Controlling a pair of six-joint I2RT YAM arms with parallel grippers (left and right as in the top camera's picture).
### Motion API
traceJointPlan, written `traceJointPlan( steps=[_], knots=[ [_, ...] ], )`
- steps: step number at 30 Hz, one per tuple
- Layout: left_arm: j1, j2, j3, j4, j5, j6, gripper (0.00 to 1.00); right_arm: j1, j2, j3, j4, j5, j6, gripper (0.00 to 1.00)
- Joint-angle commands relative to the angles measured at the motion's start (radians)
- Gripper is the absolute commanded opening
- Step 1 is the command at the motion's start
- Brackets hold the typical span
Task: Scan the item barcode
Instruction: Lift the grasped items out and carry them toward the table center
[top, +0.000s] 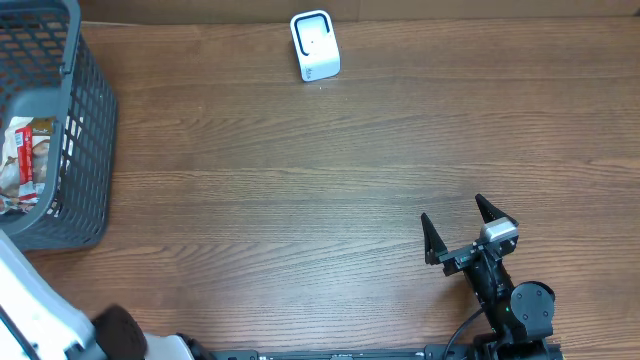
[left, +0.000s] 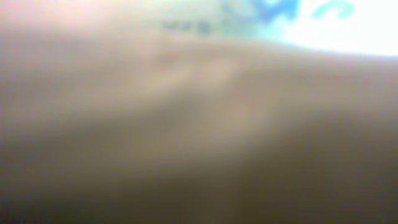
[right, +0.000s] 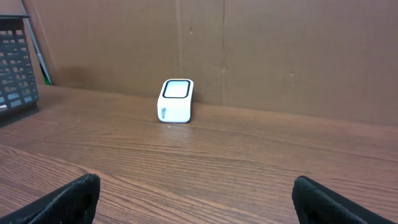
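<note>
The white barcode scanner stands at the table's far edge, its window facing up; the right wrist view shows the scanner ahead and a little left. A snack packet, red and white, lies inside the grey basket at the left. My right gripper rests near the front right, open, with nothing between its fingers. In the left wrist view a blurred tan surface fills the frame, with blue and white print at the top right. My left fingers do not show, and only a white arm link appears at the bottom left.
A brown cardboard wall runs behind the scanner. The basket's meshed wall shows at the far left in the right wrist view. Wooden tabletop lies between basket, scanner and right arm.
</note>
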Motion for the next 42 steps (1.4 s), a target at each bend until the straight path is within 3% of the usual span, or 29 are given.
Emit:
traceJointPlan(
  steps=[1,5,9,16,22,31,42],
  knots=[
    [-0.117,-0.062,0.020,-0.035,0.004,-0.082,0.31,-0.005,-0.009,-0.011,0.005,0.004,0.003,1.00],
    [-0.277,-0.085,0.020,-0.124,-0.056,-0.095,0.31,-0.005,-0.009,-0.011,0.005,0.004,0.003,1.00],
    [-0.429,-0.079,0.002,-0.216,-0.127,-0.208,0.06,-0.005,-0.009,-0.011,0.005,0.004,0.003,1.00],
    [-0.673,-0.058,-0.117,-0.276,-0.127,-0.314,0.04,-0.005,-0.009,-0.011,0.005,0.004,0.003,1.00],
    [-0.887,-0.045,-0.316,-0.164,-0.174,-0.400,0.04,-0.005,-0.009,-0.011,0.005,0.004,0.003,1.00],
    [-1.162,0.040,-0.617,0.137,-0.179,-0.546,0.04,-0.005,-0.009,-0.011,0.005,0.004,0.003,1.00],
    [-1.378,0.282,-0.662,0.341,-0.232,-0.632,0.04,-0.005,-0.009,-0.011,0.005,0.004,0.003,1.00]
  ],
)
